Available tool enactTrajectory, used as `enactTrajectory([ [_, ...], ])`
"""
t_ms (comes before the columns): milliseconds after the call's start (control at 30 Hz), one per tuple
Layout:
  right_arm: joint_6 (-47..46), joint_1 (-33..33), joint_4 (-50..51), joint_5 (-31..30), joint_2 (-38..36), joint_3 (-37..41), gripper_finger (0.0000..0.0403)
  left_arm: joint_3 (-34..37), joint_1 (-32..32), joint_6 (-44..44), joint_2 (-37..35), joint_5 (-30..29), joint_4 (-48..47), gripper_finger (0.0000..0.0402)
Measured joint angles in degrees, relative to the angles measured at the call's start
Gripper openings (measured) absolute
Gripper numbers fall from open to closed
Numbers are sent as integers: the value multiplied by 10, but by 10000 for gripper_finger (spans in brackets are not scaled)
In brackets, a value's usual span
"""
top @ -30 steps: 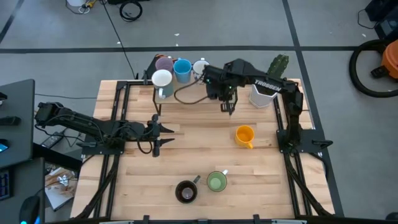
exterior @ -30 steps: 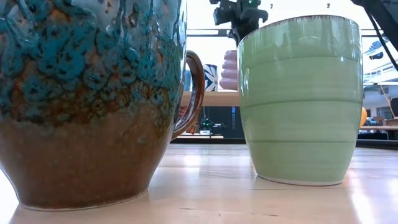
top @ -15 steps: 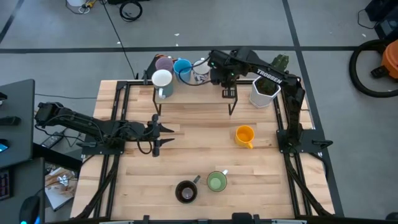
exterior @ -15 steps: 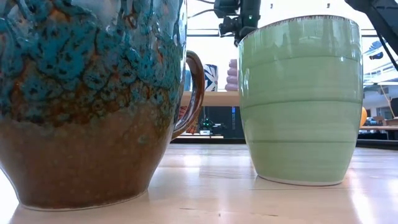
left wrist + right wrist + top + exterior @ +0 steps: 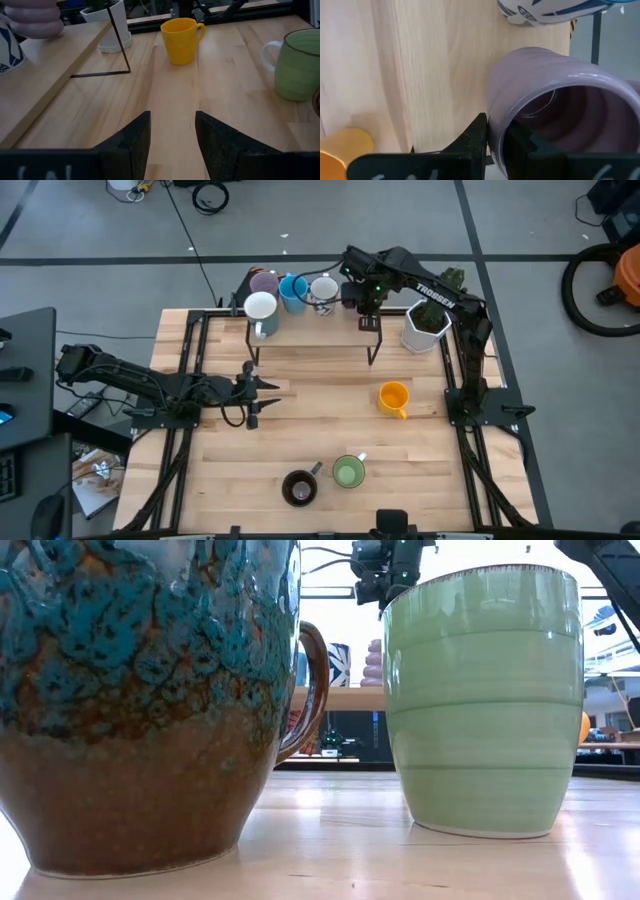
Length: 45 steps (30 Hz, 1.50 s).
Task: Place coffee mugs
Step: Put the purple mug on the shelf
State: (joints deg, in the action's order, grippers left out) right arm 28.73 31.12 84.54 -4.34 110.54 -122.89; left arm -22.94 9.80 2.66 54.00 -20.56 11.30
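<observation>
Right gripper point(image 5: 492, 145) clamped on the thin rim of a lilac mug point(image 5: 555, 100) above the shelf point(image 5: 310, 340) at the table's far edge: glazed, slippery, breakable, probably light, best pinched at rim; left gripper point(image 5: 172, 135) apart, idle.

The high camera is looking straight down over the whole surface point(image 5: 330, 420). The low camera is sitting at surface height, very close to the green mug point(image 5: 483, 700) and dark brown mug point(image 5: 140, 705), also showing overhead. The left wrist camera is looking forward, the right one down, both catching the orange mug point(image 5: 181, 40).
</observation>
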Motion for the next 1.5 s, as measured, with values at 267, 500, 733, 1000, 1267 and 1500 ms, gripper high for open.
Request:
enactTrajectory([
  [267,9,7,-4,19,0,0,48,0,0,-1,0,0,0,160],
  [500,18,7,-6,25,0,0,48,0,0,-5,0,0,0,160],
  [733,19,7,-10,25,0,0,51,0,0,-8,0,0,0,160],
  [1000,19,5,-19,23,-1,0,68,0,0,-8,0,0,0,160],
  [1267,19,5,-45,10,-2,9,101,0,0,-16,0,0,0,160],
  [1500,19,2,-53,-22,-1,31,140,0,0,-16,0,0,0,160],
])
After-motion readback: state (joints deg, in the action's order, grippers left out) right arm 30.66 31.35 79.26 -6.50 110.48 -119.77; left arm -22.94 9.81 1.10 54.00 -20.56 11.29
